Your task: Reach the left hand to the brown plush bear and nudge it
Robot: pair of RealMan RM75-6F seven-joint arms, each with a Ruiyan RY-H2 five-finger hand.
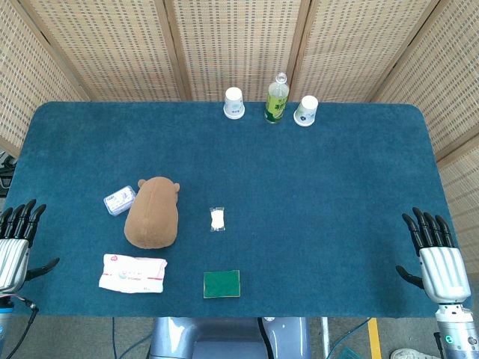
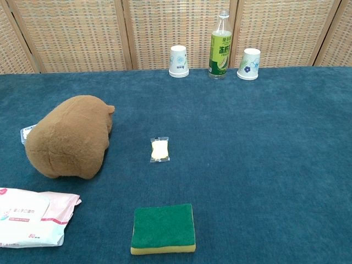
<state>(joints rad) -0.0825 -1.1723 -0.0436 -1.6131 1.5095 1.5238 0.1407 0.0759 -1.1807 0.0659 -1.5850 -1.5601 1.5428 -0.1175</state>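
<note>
The brown plush bear (image 1: 153, 213) (image 2: 70, 136) lies on the blue table (image 1: 314, 172), left of centre, its head pointing away from me. My left hand (image 1: 16, 243) hovers at the table's left front edge, fingers spread and holding nothing, well to the left of the bear. At the right front edge my right hand (image 1: 438, 256) is likewise open, fingers apart. Neither hand shows in the chest view.
A small clear box (image 1: 120, 200) sits just left of the bear, a wet-wipes pack (image 1: 132, 273) in front of it. A small white packet (image 1: 218, 218) and a green sponge (image 1: 221, 284) lie near centre. Two paper cups (image 1: 234, 103) and a green bottle (image 1: 276, 99) stand at the back.
</note>
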